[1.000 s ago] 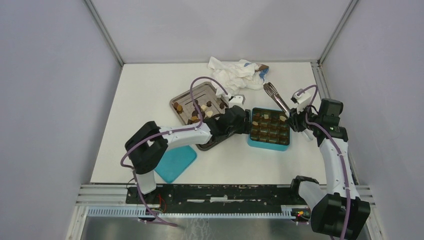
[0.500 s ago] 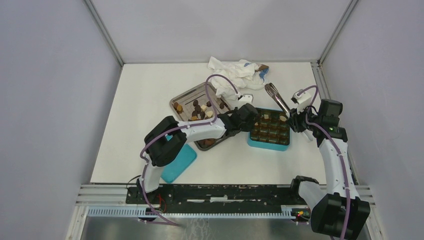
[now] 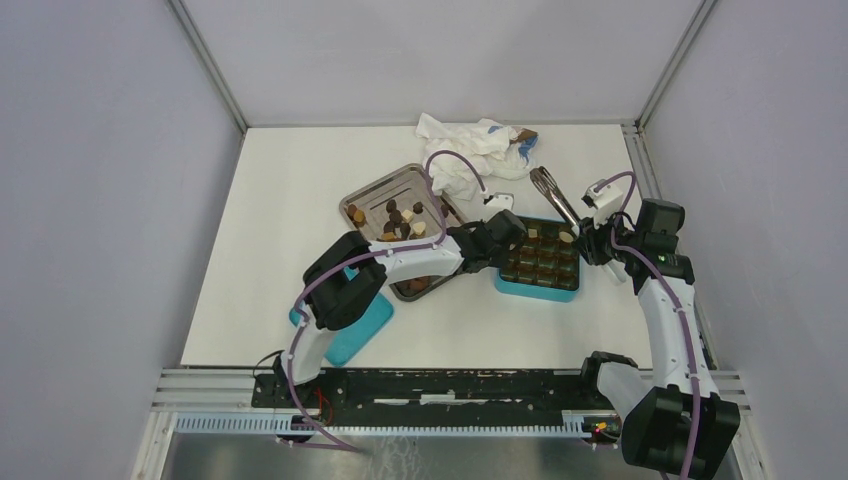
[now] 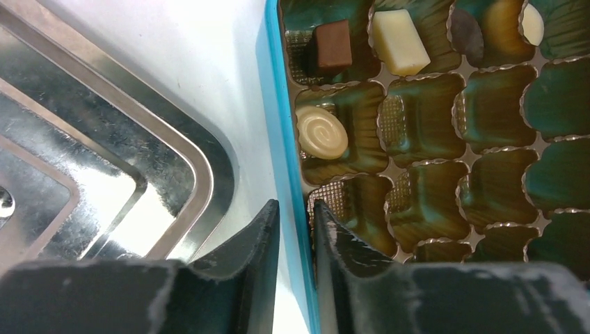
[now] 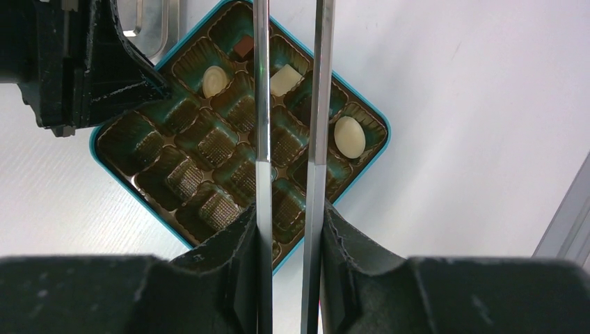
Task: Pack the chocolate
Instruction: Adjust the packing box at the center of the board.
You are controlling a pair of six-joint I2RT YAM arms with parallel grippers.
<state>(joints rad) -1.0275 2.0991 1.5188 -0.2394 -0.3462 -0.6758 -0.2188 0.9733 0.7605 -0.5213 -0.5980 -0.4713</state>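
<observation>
Teal box (image 3: 538, 288) cells hold a few chocolates (image 4: 322, 131); more lie in the steel tray (image 3: 370, 190). The left gripper (image 4: 296, 209) straddles the box wall, pinch unclear; the right gripper (image 5: 289, 216) clamps metal tongs (image 5: 261, 104).

Setting: robot lab test cell. White table (image 3: 290, 220) boxed in by plain grey wall panels (image 3: 100, 200) held in bare aluminium posts (image 3: 205, 60). Two white-and-black robot arms, left arm (image 3: 410, 262) and right arm (image 3: 665, 310), bolted to a metal rail (image 3: 450, 385) at the near edge. Purple cables (image 3: 437, 157) loop loose along them.
</observation>
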